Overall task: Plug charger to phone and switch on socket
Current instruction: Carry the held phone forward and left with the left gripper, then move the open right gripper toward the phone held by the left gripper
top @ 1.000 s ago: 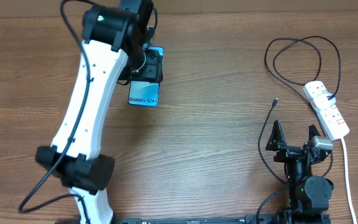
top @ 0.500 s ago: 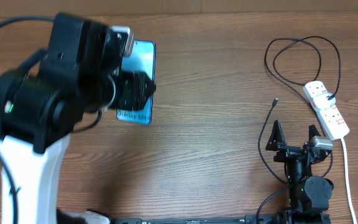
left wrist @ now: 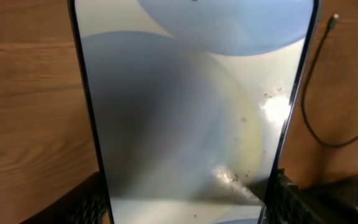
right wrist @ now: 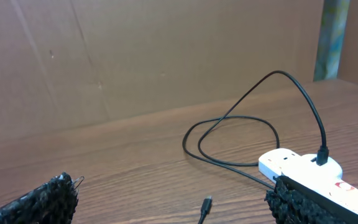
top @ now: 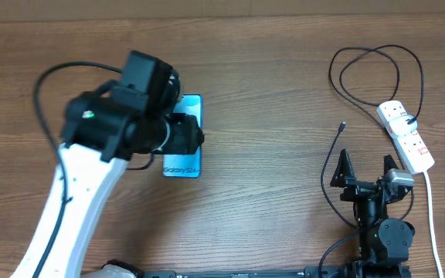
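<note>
The phone (top: 183,165), light-blue screen with "Galaxy S24+" text, is held at centre-left in my left gripper (top: 182,137), which is shut on its long sides. In the left wrist view the phone (left wrist: 185,93) fills the frame between the fingers (left wrist: 87,200). The charger cable (top: 377,52) loops at the back right, and its plug tip (top: 341,124) lies loose on the table. The white socket (top: 405,135) lies at the right. My right gripper (top: 365,166) is open and empty, just in front of the plug tip (right wrist: 206,204) and the socket (right wrist: 297,165).
The socket's thick white cord (top: 431,208) runs along the right edge toward the front. A brown cardboard wall (right wrist: 135,56) stands behind the table. The charger cable (left wrist: 316,124) also shows right of the phone in the left wrist view.
My left arm has swung with the phone in its grip, from the back left toward the front. The right arm, cable and socket have not moved.
</note>
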